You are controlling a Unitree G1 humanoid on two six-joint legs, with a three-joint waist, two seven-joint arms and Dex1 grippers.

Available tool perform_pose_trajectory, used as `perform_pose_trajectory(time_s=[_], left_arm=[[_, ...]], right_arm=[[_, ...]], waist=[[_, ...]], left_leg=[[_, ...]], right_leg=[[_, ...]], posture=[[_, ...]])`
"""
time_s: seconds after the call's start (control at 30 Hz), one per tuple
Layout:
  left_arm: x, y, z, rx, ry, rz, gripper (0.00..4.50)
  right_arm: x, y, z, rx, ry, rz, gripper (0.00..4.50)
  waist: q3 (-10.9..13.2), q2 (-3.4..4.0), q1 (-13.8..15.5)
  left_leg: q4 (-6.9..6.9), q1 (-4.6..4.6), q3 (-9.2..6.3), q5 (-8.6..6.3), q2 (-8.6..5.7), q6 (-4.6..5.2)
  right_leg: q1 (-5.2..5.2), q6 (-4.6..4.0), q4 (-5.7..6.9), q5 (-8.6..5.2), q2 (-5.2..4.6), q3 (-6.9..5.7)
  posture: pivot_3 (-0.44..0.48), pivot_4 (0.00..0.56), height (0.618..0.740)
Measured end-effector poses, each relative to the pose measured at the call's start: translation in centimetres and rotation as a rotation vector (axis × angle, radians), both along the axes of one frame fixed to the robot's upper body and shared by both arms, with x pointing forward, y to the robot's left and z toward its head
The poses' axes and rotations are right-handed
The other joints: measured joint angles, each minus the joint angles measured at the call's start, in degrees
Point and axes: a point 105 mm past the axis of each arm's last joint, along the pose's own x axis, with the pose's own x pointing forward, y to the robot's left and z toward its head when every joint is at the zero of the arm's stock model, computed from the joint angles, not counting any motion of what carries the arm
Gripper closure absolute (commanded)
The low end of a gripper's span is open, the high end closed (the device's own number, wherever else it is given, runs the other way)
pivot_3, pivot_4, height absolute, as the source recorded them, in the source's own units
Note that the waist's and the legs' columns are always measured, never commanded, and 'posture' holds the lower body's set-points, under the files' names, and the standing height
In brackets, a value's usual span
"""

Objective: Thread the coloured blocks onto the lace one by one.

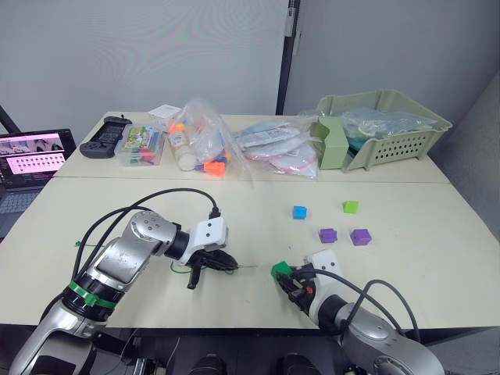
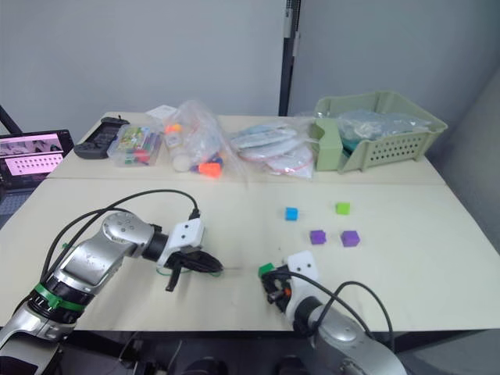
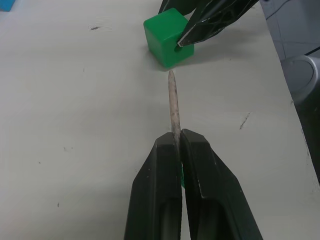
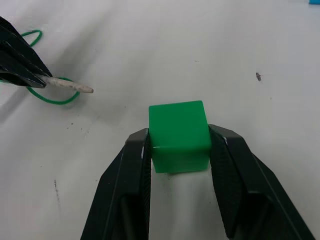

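While clamped square between the right gripper's [image 4: 179,145] black fingers near the table's front edge, small rigid darker-green plastic cube [image 4: 178,134] judged light, slick; left gripper [image 3: 176,145], at cube's 9 o'clock, pinched on thin green lace's [image 4: 52,96] stiff pale tip [image 3: 173,107], best held there.

A pale cream bench [image 1: 437,258] carries small cubes: one blue [image 1: 299,212], one light green [image 1: 350,206], two purple [image 1: 328,235] [image 1: 360,237]. A darker green cube [image 4: 179,135] sits between the black fingers of the right pincer [image 4: 179,150]. The left pincer [image 3: 176,150], also black, grips a pale, speckled lace tip [image 3: 173,107]; the cord [image 4: 52,97] behind it is green. The basket [image 1: 406,144] at the back is sage green. A clear bag [image 1: 199,144] holds what look like orange and white items.
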Motion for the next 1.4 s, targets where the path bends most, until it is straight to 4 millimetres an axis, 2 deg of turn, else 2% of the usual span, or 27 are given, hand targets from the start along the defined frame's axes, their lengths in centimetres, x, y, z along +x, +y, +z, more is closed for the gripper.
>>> perform_pose_trajectory(time_s=[0.1, 0.23, 0.4, 0.53, 0.6, 0.67, 0.73, 0.83, 1.07, 1.17, 1.4], left_arm=[[-0.1, 0.0, 0.0, 0.005, 0.004, 0.003, 4.50], [-0.1, 0.0, 0.2, 0.006, 0.000, 0.001, 4.50], [-0.2, 0.3, 0.1, 0.010, 0.000, 0.012, 4.50], [-0.4, 0.7, 0.3, 0.009, -0.004, 0.015, 4.50], [-0.6, 1.0, 0.4, 0.009, -0.007, 0.024, 4.50], [-0.9, 1.0, 0.4, 0.004, 0.004, 0.028, 4.50], [-1.2, 0.8, 0.4, 0.003, 0.006, 0.025, 4.50], [-1.5, 0.9, 0.4, 0.002, 0.011, 0.031, 4.50], [-2.2, 0.9, 0.5, 0.000, 0.016, 0.041, 4.50], [-2.2, 0.8, 0.6, 0.001, 0.009, 0.046, 4.50], [-2.5, 0.8, 0.9, 0.007, -0.003, 0.051, 4.50]], right_arm=[[-0.5, -0.4, -0.8, -0.024, 0.020, 0.024, 1.31], [-0.3, -0.8, 0.9, -0.026, -0.043, 0.085, 0.04], [-0.4, -2.0, 4.8, -0.133, -0.151, 0.361, 0.04], [-1.5, -1.5, 5.5, -0.199, -0.129, 0.734, 0.04], [-0.7, -1.4, 5.6, -0.272, -0.141, 0.902, 0.04], [1.0, -1.1, 5.9, -0.377, -0.209, 1.034, 0.04], [2.6, -1.1, 5.5, -0.479, -0.253, 1.132, 0.04], [3.9, -0.5, 4.0, -0.531, -0.261, 1.249, 0.04], [5.1, -0.5, 2.1, -0.593, -0.248, 1.394, 0.04], [5.5, -0.4, 1.8, -0.585, -0.247, 1.415, 0.82], [5.8, -0.3, 1.8, -0.561, -0.258, 1.415, 3.28]], waist=[[0.0, 0.00, 0.1], [0.0, -0.01, 0.3], [0.0, -0.04, 0.3], [0.1, -0.06, 0.2], [0.1, -0.12, -0.2], [0.1, -0.12, -0.4], [0.1, -0.14, -0.4], [0.1, -0.16, -0.1], [0.2, -0.16, 0.5], [0.2, -0.16, 0.4], [0.2, -0.16, 0.4]], left_leg=[[0.00, -0.05, 0.00, 0.00, 0.00, 0.00], [0.00, -0.06, -0.01, 0.00, -0.01, 0.00], [0.00, -0.04, -0.01, 0.00, -0.02, 0.00], [0.00, -0.05, 0.07, 0.00, -0.01, 0.00], [0.00, -0.01, 0.17, 0.00, 0.02, 0.00], [0.01, 0.02, 0.29, 0.00, 0.08, 0.00], [0.01, -0.07, 0.33, 0.00, 0.11, 0.00], [0.01, -0.20, 0.23, -0.03, 0.09, 0.01], [0.02, -0.19, -0.03, -0.04, 0.00, 0.02], [0.02, -0.10, -0.04, -0.04, 0.00, 0.02], [0.02, -0.08, -0.07, -0.04, -0.01, 0.02]], right_leg=[[-0.04, 0.00, 0.01, 0.00, -0.05, 0.00], [-0.03, 0.00, 0.01, 0.00, -0.07, 0.00], [0.00, 0.00, -0.01, 0.00, -0.04, -0.02], [0.02, -0.02, -0.07, 0.00, 0.04, -0.05], [0.01, -0.01, -0.08, -0.01, 0.08, -0.04], [0.02, 0.02, -0.07, -0.03, 0.15, -0.04], [-0.03, -0.07, -0.06, -0.01, 0.21, -0.06], [-0.13, -0.15, 0.01, 0.03, 0.23, -0.05], [-0.25, -0.18, 0.25, 0.06, -0.01, -0.04], [-0.21, -0.18, 0.25, 0.06, -0.03, -0.04], [-0.21, -0.18, 0.30, 0.06, -0.03, -0.04]], posture=[[0.000, 0.150, 0.740], [0.000, 0.150, 0.740], [0.000, 0.150, 0.740], [0.000, 0.150, 0.740], [0.000, 0.150, 0.740], [0.000, 0.150, 0.740], [0.000, 0.150, 0.740], [0.000, 0.150, 0.740], [0.000, 0.150, 0.740], [0.000, 0.150, 0.740], [0.000, 0.150, 0.740]])
